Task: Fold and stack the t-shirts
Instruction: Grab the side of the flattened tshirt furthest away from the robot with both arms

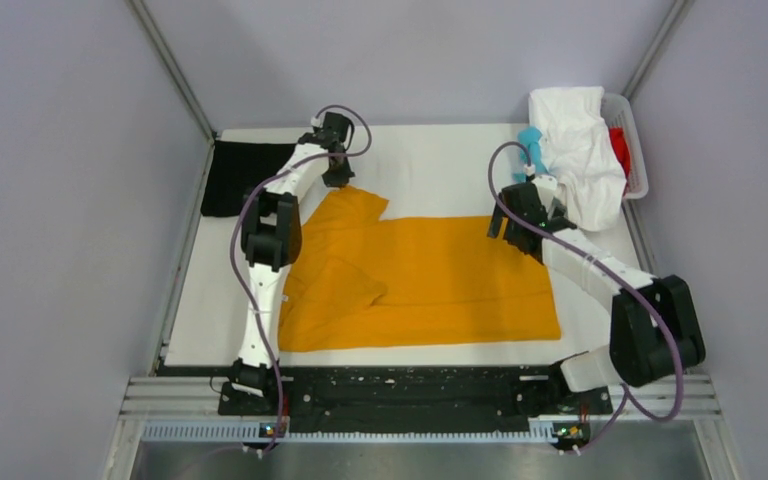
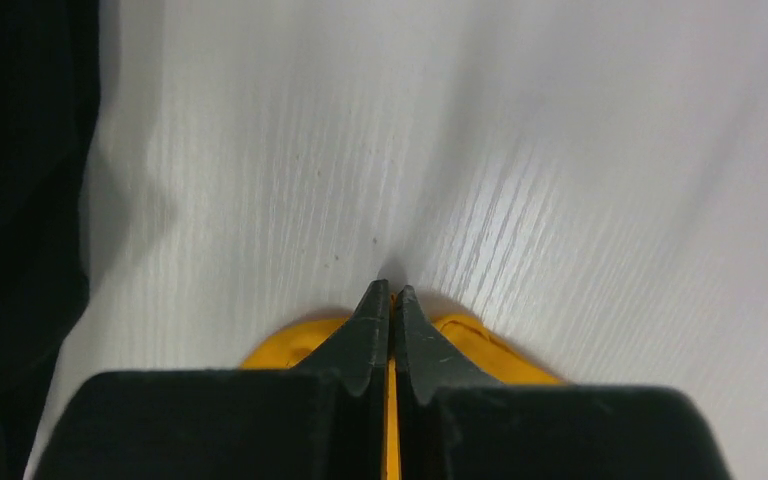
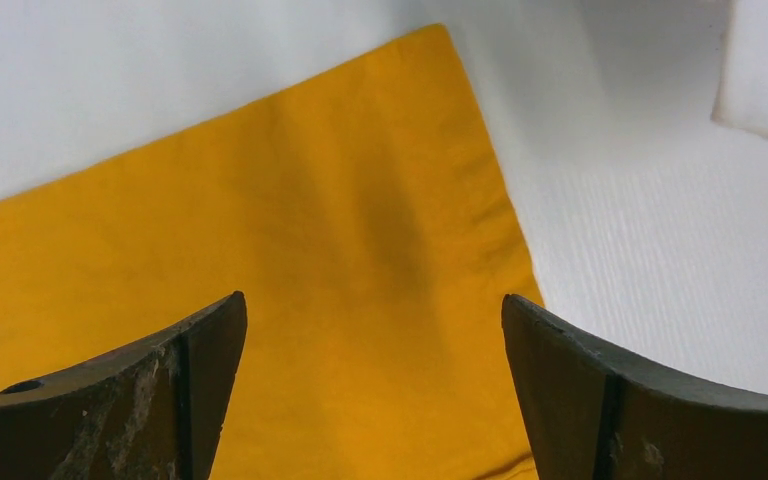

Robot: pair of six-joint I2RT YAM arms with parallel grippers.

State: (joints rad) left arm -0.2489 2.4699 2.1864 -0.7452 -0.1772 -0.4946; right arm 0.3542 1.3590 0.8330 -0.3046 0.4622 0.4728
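Observation:
A mustard-orange t-shirt (image 1: 430, 285) lies spread over the middle of the white table, its near-left sleeve folded inward. My left gripper (image 1: 339, 181) is at the shirt's far-left sleeve, shut on the orange cloth (image 2: 465, 335), which bulges on both sides of the pinched fingers (image 2: 405, 325). My right gripper (image 1: 515, 228) hovers open over the shirt's far-right corner (image 3: 360, 230), fingers wide apart with nothing between them. A black t-shirt (image 1: 240, 175) lies folded at the far left. White (image 1: 580, 150), teal (image 1: 532, 148) and red (image 1: 620, 150) shirts are heaped at the far right.
A white basket (image 1: 640, 150) at the far right corner holds the heap of shirts, the white one spilling over its rim toward the right arm. Grey walls enclose the table on three sides. The black rail (image 1: 410, 385) with both arm bases runs along the near edge.

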